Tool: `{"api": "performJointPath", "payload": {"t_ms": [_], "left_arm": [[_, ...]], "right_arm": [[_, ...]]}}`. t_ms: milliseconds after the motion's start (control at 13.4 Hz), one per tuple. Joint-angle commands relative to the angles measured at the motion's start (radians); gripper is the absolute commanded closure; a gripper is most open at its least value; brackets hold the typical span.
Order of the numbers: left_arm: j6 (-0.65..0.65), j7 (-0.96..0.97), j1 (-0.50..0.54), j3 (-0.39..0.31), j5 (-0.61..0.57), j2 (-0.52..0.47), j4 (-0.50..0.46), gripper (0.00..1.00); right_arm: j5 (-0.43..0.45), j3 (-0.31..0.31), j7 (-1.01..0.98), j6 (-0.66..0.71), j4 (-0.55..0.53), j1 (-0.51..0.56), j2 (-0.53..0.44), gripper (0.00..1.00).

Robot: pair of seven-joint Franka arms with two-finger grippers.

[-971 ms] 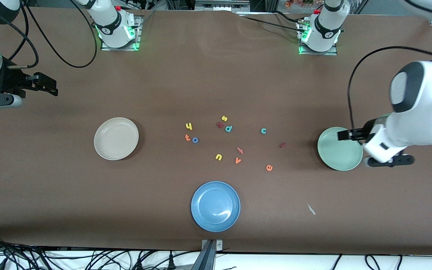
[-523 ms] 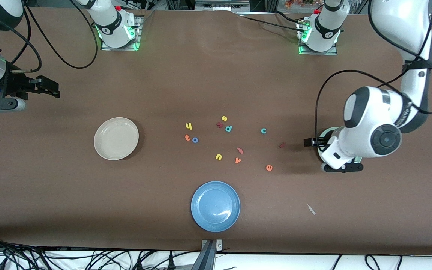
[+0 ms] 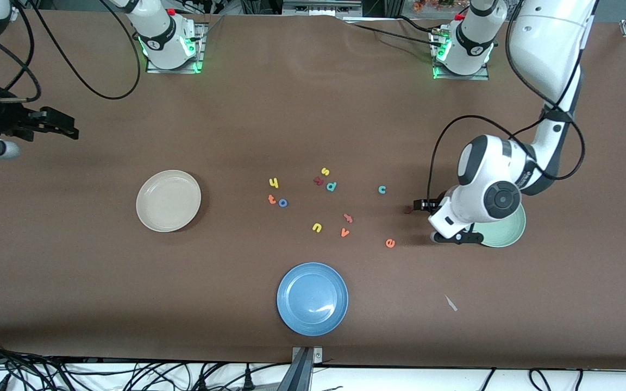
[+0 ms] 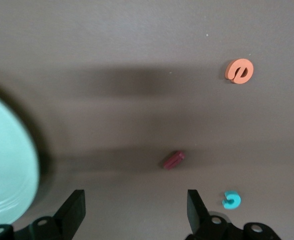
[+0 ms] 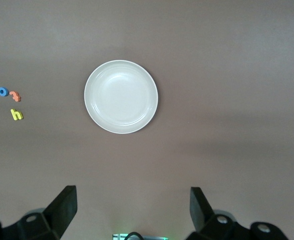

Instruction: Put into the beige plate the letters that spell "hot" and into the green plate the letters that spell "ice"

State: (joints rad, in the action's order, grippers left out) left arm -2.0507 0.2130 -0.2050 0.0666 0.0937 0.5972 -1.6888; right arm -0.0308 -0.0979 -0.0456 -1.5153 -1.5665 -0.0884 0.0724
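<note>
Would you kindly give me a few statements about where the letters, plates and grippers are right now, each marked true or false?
1. The beige plate holds no letters. True.
2. The left gripper grips the teal c. False: its fingers are open, by the dark red i.
3. The orange e lies in the green plate. False: it lies on the table.
4. The right gripper waits open near the right arm's end of the table. True.
</note>
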Motion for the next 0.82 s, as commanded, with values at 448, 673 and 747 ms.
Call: {"api": "performJointPath", "payload": {"t_ms": [448,673,747], "left_arm": [[-0.13,-0.003,-0.03,0.015,0.028,0.108,0.009,0.24],[-0.132,-0.003,-0.03,0.015,0.028,0.11,0.011,0.4],[-0.134,-0.003,-0.03,0.015,0.028,0.112,0.009,0.41]], "right_arm": [[-0.021,0.014,-0.026,0.038,0.037,-0.004,0.01,0.0],[-0.02,0.05,-0.011,0.043,0.037,-0.021,0.009,0.0],[-0.017,0.075,-0.007,0.034,0.037,-0.027,0.02,0.0]]}}
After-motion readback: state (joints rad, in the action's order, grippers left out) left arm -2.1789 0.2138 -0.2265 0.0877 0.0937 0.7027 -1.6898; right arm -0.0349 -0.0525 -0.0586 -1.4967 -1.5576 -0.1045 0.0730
